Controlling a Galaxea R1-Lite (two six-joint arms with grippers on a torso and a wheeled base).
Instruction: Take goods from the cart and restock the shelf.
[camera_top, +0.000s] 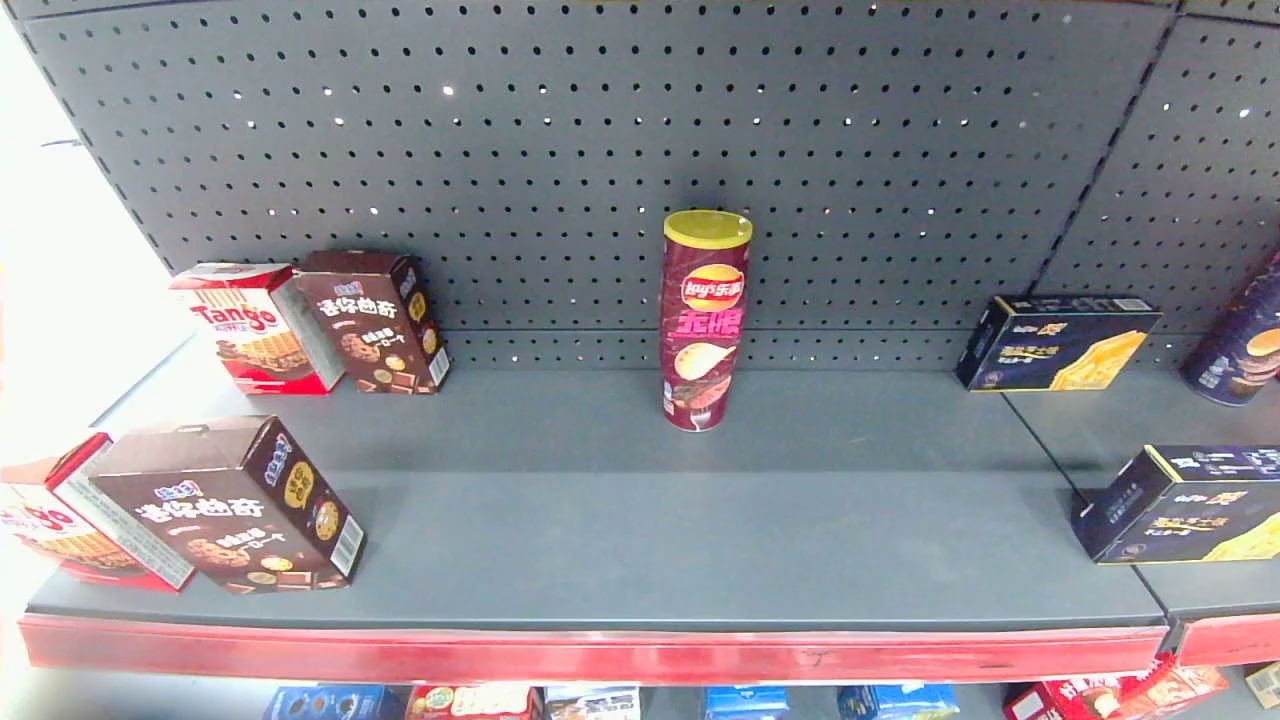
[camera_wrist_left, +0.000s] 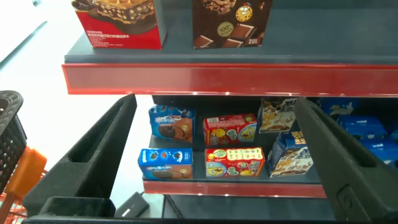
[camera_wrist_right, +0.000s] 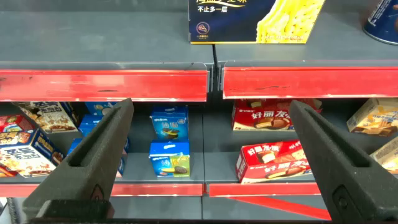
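A tall maroon chip can with a yellow lid stands upright at the back middle of the grey shelf. My left gripper is open and holds nothing; it hangs in front of the red shelf edge, facing the lower shelves of small boxes. My right gripper is open too, with nothing between its fingers. It faces the lower shelves below a dark blue box. A black cart basket with an orange handle sits at the edge of the left wrist view.
Red wafer boxes and brown cookie boxes stand at the shelf's left. Dark blue boxes lie on the right, and another can stands at the far right. A pegboard wall backs the shelf. The shelf's middle front is bare.
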